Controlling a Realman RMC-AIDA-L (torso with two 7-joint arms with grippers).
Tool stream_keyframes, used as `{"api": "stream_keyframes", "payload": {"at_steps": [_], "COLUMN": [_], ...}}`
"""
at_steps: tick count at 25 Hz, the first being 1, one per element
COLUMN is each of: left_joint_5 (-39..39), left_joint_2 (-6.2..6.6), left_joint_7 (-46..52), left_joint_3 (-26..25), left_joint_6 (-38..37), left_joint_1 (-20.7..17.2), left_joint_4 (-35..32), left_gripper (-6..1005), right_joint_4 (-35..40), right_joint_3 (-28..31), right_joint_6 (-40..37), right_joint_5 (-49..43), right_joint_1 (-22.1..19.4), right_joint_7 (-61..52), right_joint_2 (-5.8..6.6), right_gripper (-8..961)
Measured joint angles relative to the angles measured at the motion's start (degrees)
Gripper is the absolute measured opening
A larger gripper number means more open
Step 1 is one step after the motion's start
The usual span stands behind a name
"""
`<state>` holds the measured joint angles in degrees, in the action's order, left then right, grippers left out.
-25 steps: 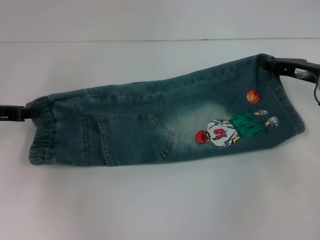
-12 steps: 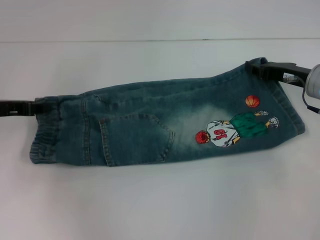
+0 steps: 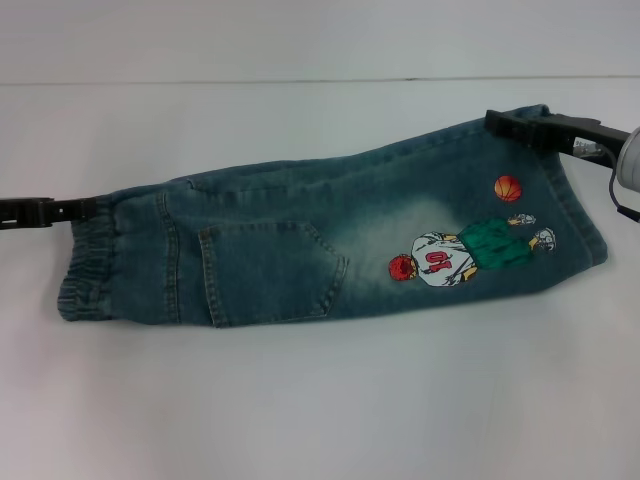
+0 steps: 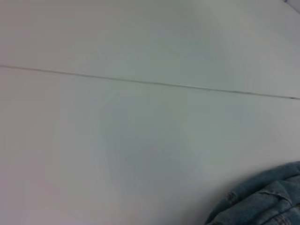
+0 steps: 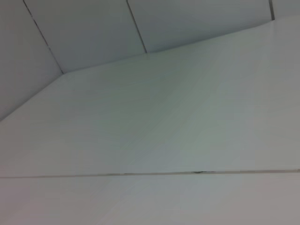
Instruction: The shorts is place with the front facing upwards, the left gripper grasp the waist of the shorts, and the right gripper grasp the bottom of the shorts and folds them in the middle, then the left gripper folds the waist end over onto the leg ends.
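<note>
A white table (image 3: 300, 400) carries the shorts (image 3: 330, 240), stretched from nine o'clock toward two o'clock.

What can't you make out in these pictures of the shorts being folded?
- Left gripper: head view, fingertips meet the shorts' waistband; its grip can't be judged.
- Right gripper: head view, fingertips at the hem; grip unclear.
- Left wrist view: only a denim corner, cut off by the edge.
- Right wrist view: only the table, no shorts.
</note>
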<state>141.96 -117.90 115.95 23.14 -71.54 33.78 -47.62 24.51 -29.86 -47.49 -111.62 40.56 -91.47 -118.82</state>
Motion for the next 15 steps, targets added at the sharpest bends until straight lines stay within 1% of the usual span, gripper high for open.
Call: {"api": "stream_keyframes", "payload": {"at_steps": [2, 4, 7, 9, 13, 15], "left_joint_5": [-0.01, -0.08, -0.10, -0.24, -0.67, -0.69], "left_joint_2": [0.09, 0.11, 0.12, 0.17, 0.33, 0.38], "left_joint_7": [0.03, 0.04, 0.05, 0.09, 0.23, 0.24], "left_joint_3": [-0.48, -0.86, -0.88, -0.95, -0.99, -0.95], "left_joint_6": [-0.18, -0.41, -0.51, -0.86, -1.38, -1.41], "left_joint_1": [-0.11, -0.27, -0.28, -0.30, -0.38, -0.39], "left_joint_4": [-0.01, -0.06, -0.02, -0.03, -0.11, -0.11], "left_gripper": [613, 701, 774, 822, 923, 923], "right_joint_4": [0.04, 0.18, 0.15, 0.14, 0.00, 0.19], "right_joint_3": [0.02, 0.03, 0.05, -0.15, -1.63, -4.18], "right_joint_6": [0.11, 0.21, 0.37, 0.41, -0.18, -1.13], "right_joint_5": [0.01, 0.21, 1.81, 2.56, 2.54, 2.53], "right_joint_1": [-0.01, -0.02, -0.10, -0.24, -0.30, -0.39], "right_joint_7": [0.12, 0.17, 0.76, 0.99, -0.57, -3.47], "right_joint_2": [-0.16, -0.23, -0.23, -0.15, 0.93, 1.84], "right_gripper": [596, 690, 830, 873, 960, 960]}}
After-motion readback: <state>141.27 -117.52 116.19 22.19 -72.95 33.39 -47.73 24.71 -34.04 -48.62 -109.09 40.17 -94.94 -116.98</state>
